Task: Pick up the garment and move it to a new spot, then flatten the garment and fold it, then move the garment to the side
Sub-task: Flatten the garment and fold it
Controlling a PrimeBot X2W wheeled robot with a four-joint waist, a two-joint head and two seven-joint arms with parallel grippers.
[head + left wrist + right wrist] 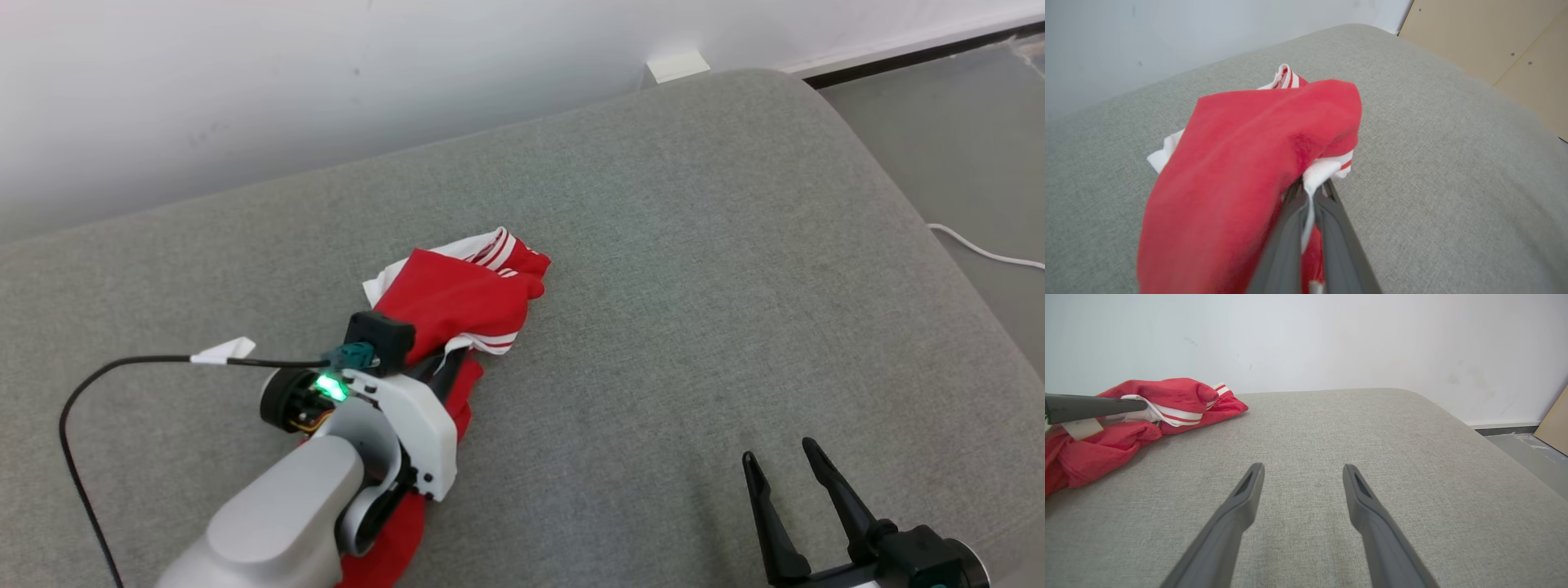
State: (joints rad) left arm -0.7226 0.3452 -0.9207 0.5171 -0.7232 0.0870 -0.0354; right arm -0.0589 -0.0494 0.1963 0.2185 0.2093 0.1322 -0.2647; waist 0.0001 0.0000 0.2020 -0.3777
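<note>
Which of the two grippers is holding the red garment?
The left gripper: its fingers are shut on the white edge of the garment. The right gripper is open, apart from it, over the grey cushion.

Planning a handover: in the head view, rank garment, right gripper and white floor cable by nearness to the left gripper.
1. garment: held in the left gripper.
2. right gripper: lower right, open.
3. white cable: on the floor, far right.

Head view: high, looking down over the cushion point(694, 245) toward the wall point(245, 73).
Left wrist view: very close to the garment point(1241, 163), facing the wall.
Right wrist view: low over the cushion, facing the wall.
Shared: garment, cushion, wall.
</note>
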